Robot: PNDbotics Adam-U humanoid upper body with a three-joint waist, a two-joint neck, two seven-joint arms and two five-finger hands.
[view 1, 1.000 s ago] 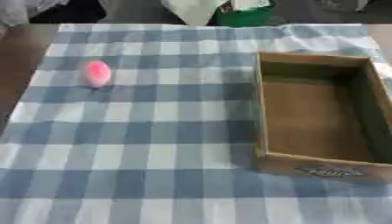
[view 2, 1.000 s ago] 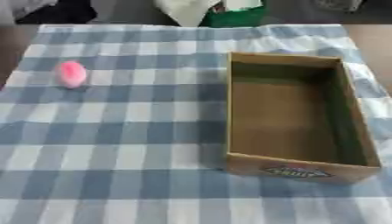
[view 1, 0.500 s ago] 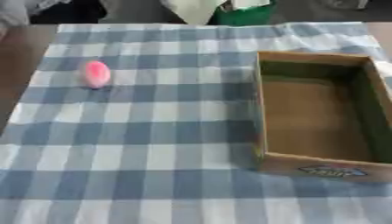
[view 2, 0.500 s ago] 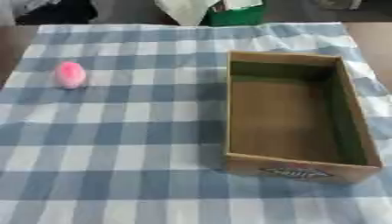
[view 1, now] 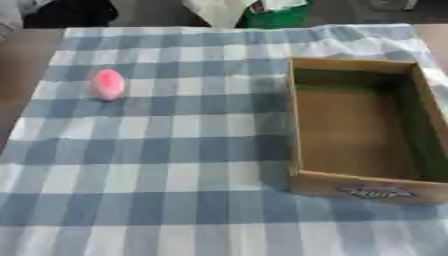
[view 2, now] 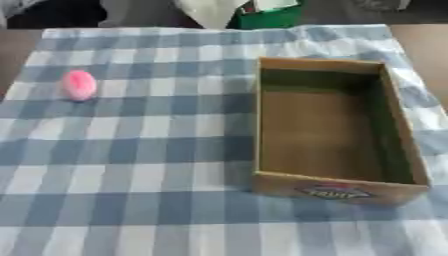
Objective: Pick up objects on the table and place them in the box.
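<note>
A small pink egg-shaped object (view 1: pixel 108 84) lies on the blue and white checked cloth at the far left. An open cardboard box (view 2: pixel 411 165) stands on the right side of the cloth, its inside bare brown with nothing in it. Neither of my hands shows in either eye view.
The checked cloth (view 1: pixel 175 165) covers most of the table, with bare brown tabletop (view 1: pixel 22 60) at the left edge. Beyond the far edge stand a white bag-like shape (view 1: pixel 214 10) and a green item (view 1: pixel 280 15).
</note>
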